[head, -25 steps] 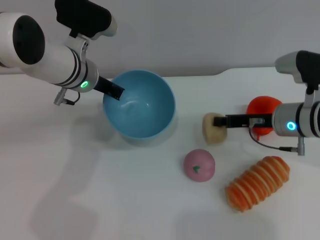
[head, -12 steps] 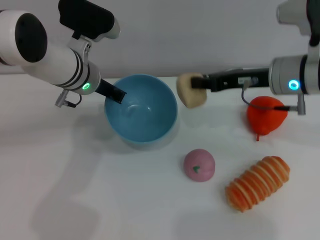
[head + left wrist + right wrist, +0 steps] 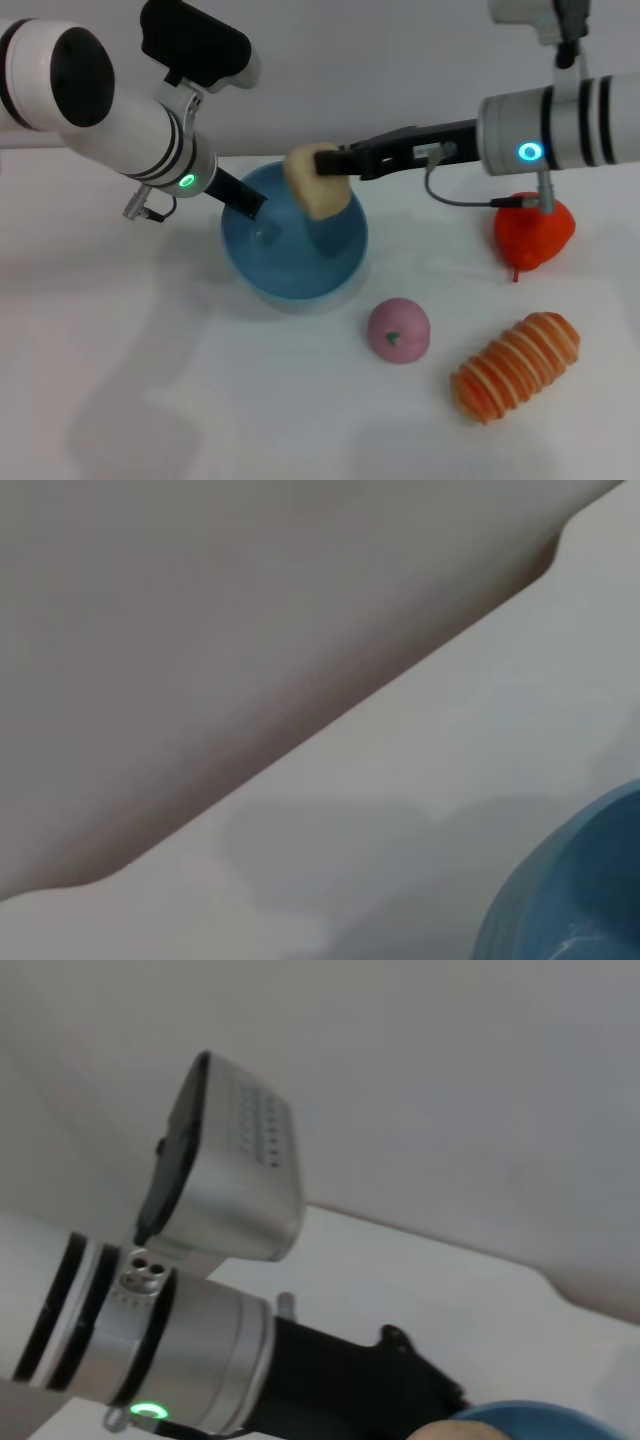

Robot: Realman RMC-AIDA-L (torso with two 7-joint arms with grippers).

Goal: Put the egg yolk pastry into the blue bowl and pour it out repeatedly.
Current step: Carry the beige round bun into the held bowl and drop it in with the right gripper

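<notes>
Egg yolk pastry point(image 3: 318, 182) hangs in the air over the right part of the blue bowl point(image 3: 293, 240), clamped at its right side by the right gripper point(image 3: 330, 165), whose dark fingers reach in from the right. You can see that it has travelled: a second ago it sat low on the table, just left of the red-orange piece point(image 3: 533, 231), then rose and swung leftward, and now it is above the bowl's opening, not yet touching the inside. I judge that the carry is nearly done and that what remains of this step is the drop; you would want the pastry a little more toward the bowl's middle before the fingers let go, since it hangs close to the right rim and could bounce out.

The left gripper point(image 3: 246, 203) grips the bowl at its far left rim, one finger inside the wall, so it is clenched on the bowl and steadies it; the bowl has shifted only slightly. In the left wrist view only a blue edge of the bowl shows point(image 3: 570, 890).

Near the bowl on its right lies the pink ball point(image 3: 398, 330), and further right the ridged orange bread point(image 3: 514, 365); neither has moved, and both are well apart from the grippers.
</notes>
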